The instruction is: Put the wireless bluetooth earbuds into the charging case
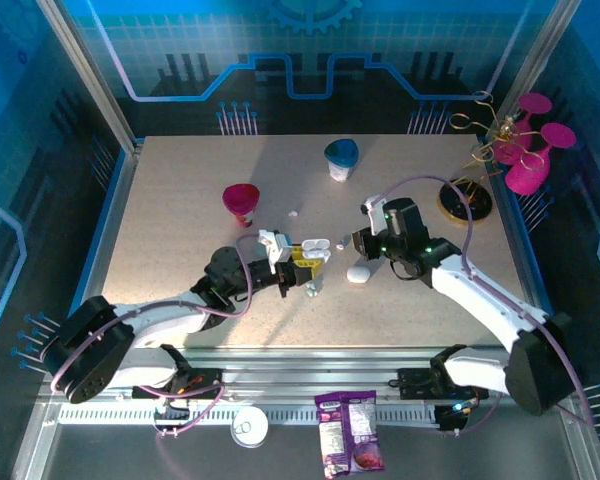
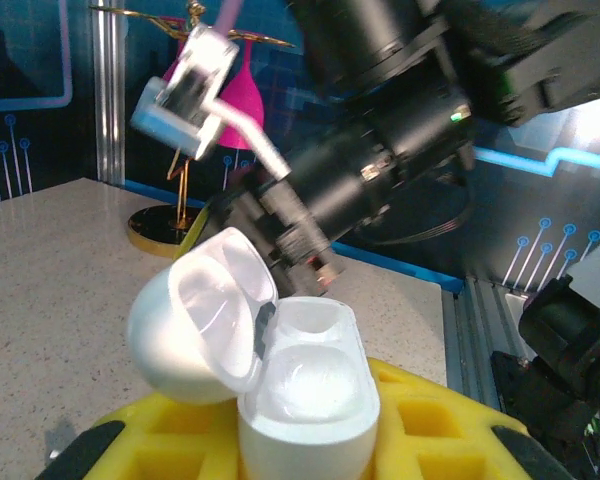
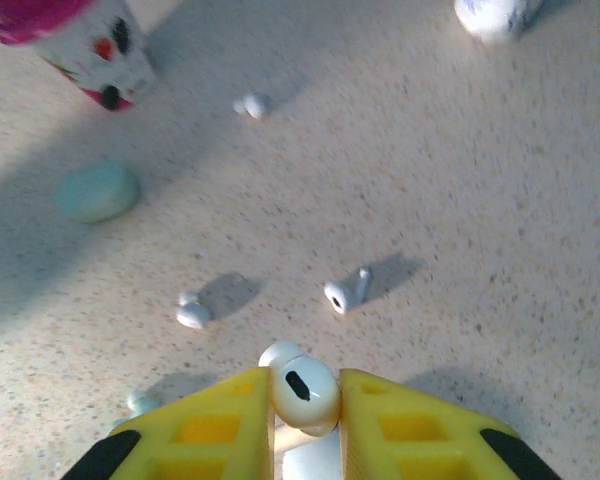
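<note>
Pinched between the yellow fingers (image 3: pixel 215 430) of the right gripper (image 3: pixel 305 405), at the bottom centre of the right wrist frame, sits one white earbud (image 3: pixel 305 390), its dark oval port facing the lens; the jaws are clenched on it. Just above and to the right, a stemmed loose earbud (image 3: pixel 342 292) lies on the speckled table (image 3: pixel 460 200). A second loose earbud (image 3: pixel 192 313) lies left of centre, and a third loose earbud (image 3: pixel 140 402) sits beside the left-hand finger at lower left. Higher in the frame a pale green case (image 3: pixel 97 190) rests at the left, a fourth loose earbud (image 3: pixel 252 103) lies above centre, and a pink cup (image 3: pixel 75 40) stands in the upper left corner

At the bottom of the left wrist frame the left gripper (image 2: pixel 305 445) grasps the white charging case (image 2: pixel 305 395) upright between yellow pads, its lid (image 2: pixel 195 320) swung open to the left. Beyond it, across the upper centre, hangs the dark right arm (image 2: pixel 380 150)

From overhead, near frame centre, the right gripper with its earbud hovers just right of the open charging case, close but apart, and a white closed case (image 1: pixel 358 273) lies on the table just below that gripper
</note>
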Controlling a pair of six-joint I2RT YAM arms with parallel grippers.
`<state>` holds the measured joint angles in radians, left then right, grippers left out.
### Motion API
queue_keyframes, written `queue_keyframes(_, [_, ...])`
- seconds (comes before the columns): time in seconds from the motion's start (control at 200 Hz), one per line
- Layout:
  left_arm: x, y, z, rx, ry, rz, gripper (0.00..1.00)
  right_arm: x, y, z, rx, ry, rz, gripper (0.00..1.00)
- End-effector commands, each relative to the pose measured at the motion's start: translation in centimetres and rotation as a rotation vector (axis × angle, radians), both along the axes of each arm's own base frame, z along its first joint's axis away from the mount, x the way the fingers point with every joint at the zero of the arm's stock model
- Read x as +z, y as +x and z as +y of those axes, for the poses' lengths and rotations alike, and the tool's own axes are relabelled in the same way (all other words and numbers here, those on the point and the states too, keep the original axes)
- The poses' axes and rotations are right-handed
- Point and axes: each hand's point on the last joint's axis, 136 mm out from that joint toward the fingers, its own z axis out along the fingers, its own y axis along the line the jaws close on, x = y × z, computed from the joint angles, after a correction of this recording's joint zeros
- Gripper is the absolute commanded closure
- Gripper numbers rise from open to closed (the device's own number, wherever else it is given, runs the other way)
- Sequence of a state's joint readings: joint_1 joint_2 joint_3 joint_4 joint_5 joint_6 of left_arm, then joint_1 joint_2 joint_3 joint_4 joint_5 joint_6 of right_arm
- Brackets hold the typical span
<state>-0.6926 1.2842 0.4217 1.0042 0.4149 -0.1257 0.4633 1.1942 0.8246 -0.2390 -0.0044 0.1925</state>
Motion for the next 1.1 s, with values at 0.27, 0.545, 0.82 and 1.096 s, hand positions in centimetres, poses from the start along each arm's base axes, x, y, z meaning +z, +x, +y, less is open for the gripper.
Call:
queue_keyframes(0.27, [1.2, 1.2, 0.2, 0.014, -0.044, 0.034, 1.0, 6.5, -3.7, 2.8, 0.226, 0.064, -0.205, 0.79])
queue_keyframes(0.545, [1.2, 1.6, -0.3, -0.001, -0.062, 0.077, 1.0, 10.2, -6.3, 5.2, 0.365, 0.125, -0.317, 0.79])
queue_keyframes(0.82, [1.2, 2.2, -0.7, -0.015, -0.101, 0.146, 1.0, 11.7, -7.9, 6.9, 0.446, 0.153, -0.383, 0.8])
queue_keyframes(1.096, [2.1, 1.4, -1.0, -0.07, -0.112, 0.154, 1.0, 11.4, -7.4, 7.7, 0.462, 0.122, -0.4, 0.8])
